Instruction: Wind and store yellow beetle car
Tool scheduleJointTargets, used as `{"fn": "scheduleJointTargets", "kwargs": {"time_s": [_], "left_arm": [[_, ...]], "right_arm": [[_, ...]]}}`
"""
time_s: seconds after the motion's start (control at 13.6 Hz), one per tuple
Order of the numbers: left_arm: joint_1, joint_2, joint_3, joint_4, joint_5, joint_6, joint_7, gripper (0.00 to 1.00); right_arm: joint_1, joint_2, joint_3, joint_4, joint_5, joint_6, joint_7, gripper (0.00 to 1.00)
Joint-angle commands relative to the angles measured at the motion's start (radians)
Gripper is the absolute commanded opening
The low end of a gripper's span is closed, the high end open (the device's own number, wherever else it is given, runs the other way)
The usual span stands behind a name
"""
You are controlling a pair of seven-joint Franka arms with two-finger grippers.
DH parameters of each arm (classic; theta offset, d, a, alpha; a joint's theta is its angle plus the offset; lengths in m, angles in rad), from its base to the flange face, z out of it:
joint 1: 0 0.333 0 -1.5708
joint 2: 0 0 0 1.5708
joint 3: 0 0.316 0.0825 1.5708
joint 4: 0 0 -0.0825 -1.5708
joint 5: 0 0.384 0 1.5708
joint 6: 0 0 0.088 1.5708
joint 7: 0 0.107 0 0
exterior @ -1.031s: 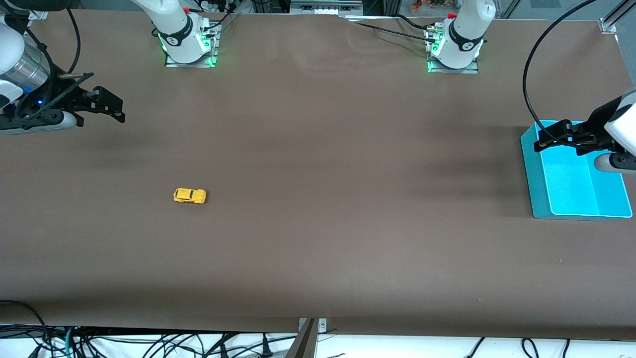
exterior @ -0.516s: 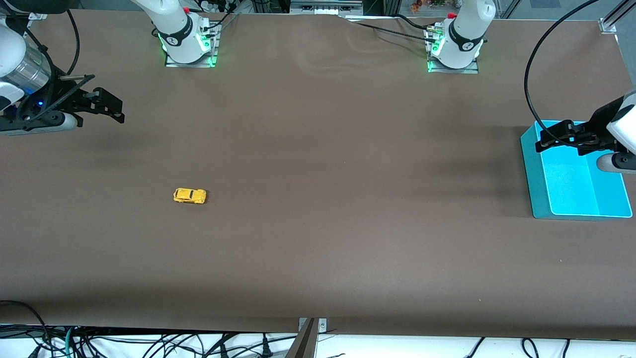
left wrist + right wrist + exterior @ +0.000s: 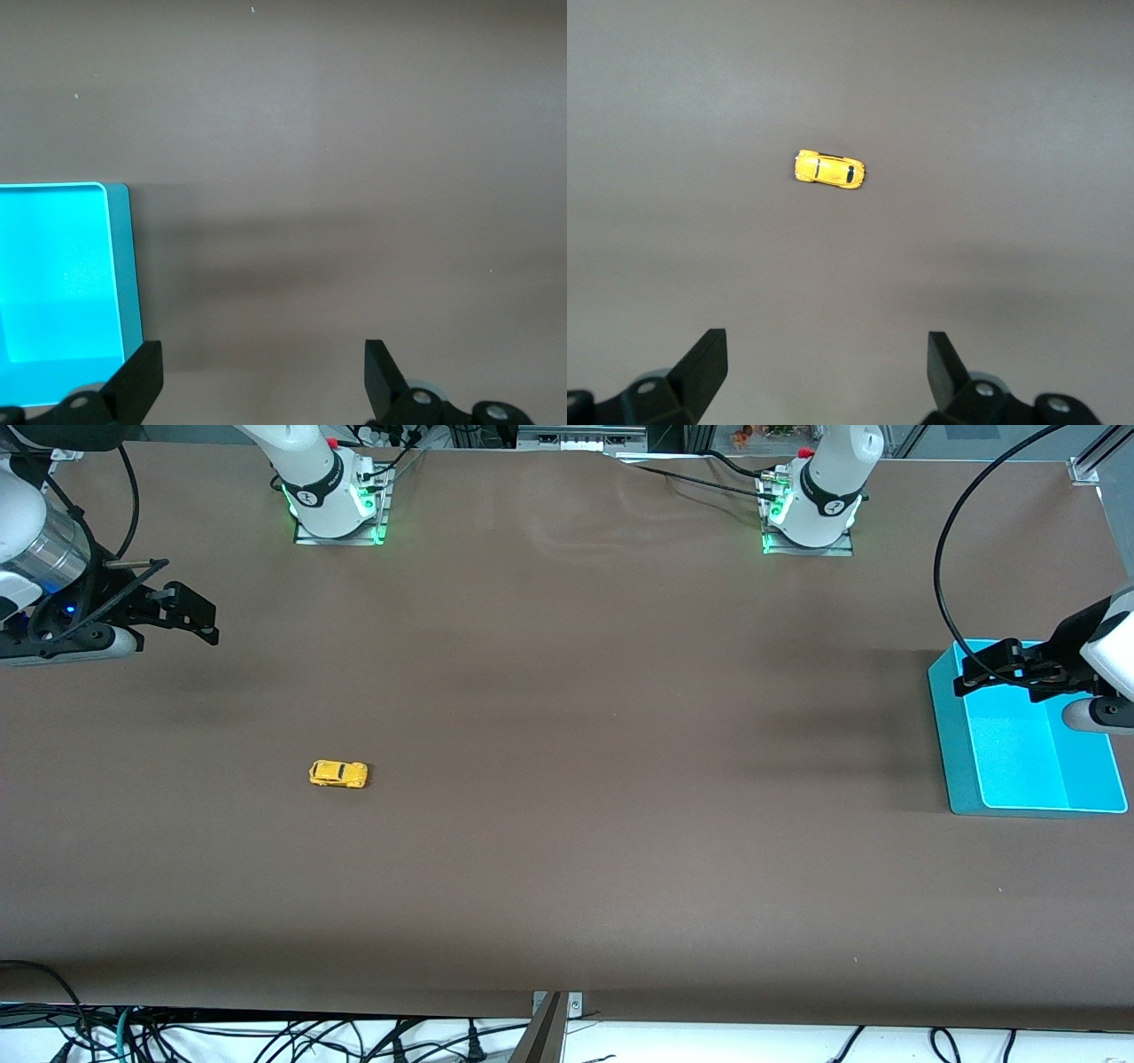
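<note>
Brown tabletop: matte, one sheet, both arm bases along its edge at 12 o'clock in the front view. Cyan bin: shallow, rectangular, at the left arm's end of the tabletop, about 3 o'clock. Left gripper: in the air over the bin's corner nearest the bases, jaws spread wide, holding nothing. Right gripper: in the air over bare tabletop at the right arm's end, about 10 o'clock, jaws spread wide, holding nothing. Yellow beetle car: on its wheels on the tabletop, toward the right arm's end, about 8 o'clock, well apart from both grippers and the bin.
</note>
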Motion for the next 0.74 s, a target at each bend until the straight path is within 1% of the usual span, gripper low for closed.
{"fn": "scheduleJointTargets", "kwargs": {"time_s": [0.0, 0.15, 0.52, 0.66], "left_arm": [[0.002, 0.008, -0.002, 0.02, 0.01, -0.004, 0.017, 1.0], [0.008, 0.008, -0.002, 0.018, 0.01, -0.006, 0.018, 1.0], [0.006, -0.006, -0.011, 0.02, 0.007, -0.015, 0.018, 1.0], [0.003, -0.024, -0.012, 0.02, 0.007, -0.021, 0.017, 1.0]], "right_arm": [[-0.004, -0.002, 0.003, 0.007, -0.014, -0.017, -0.004, 1.0], [0.001, 0.002, 0.005, 0.005, -0.014, -0.017, -0.006, 1.0], [0.008, 0.057, 0.012, 0.016, -0.009, -0.001, -0.012, 1.0], [0.062, 0.097, 0.014, 0.024, -0.009, 0.003, -0.021, 1.0]]}}
